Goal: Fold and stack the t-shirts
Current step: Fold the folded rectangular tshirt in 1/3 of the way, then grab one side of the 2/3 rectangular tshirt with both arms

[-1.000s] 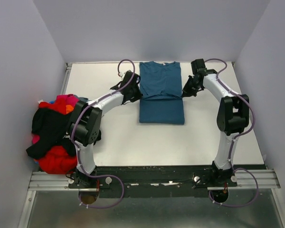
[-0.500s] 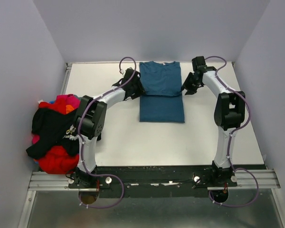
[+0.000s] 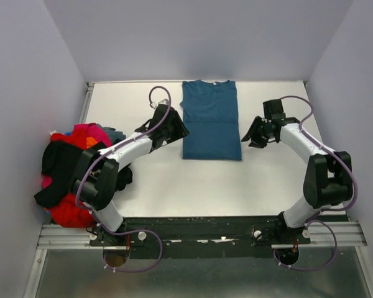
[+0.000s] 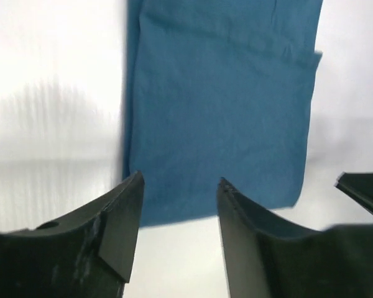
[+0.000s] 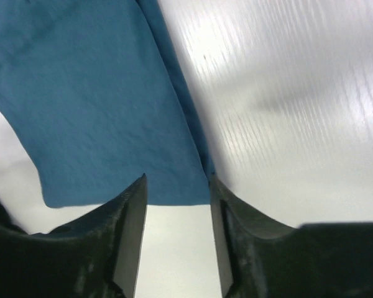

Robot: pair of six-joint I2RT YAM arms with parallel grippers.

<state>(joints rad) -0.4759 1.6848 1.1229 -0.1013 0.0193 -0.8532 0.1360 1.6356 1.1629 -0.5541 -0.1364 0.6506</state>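
From above, the teal t-shirt (image 3: 211,121) lies folded flat on the worktop (image 3: 267,180), between the left tool (image 3: 174,128) and right tool (image 3: 252,133). Left wrist: jaws parted, empty, by its hem. Right wrist: likewise released. The cloth looks soft, light and limp; it is probably best pinched at the hem corners.

A white table (image 3: 174,180) fills the middle of the top view, and its glossy surface shows faint ribbed streaks of light in both wrist views. Plain grey walls (image 3: 199,37) close it in at left, back and right. Along its near edge runs a black strip (image 3: 199,225), then an aluminium rail (image 3: 62,236), with a dull metal sheet (image 3: 205,279) below.
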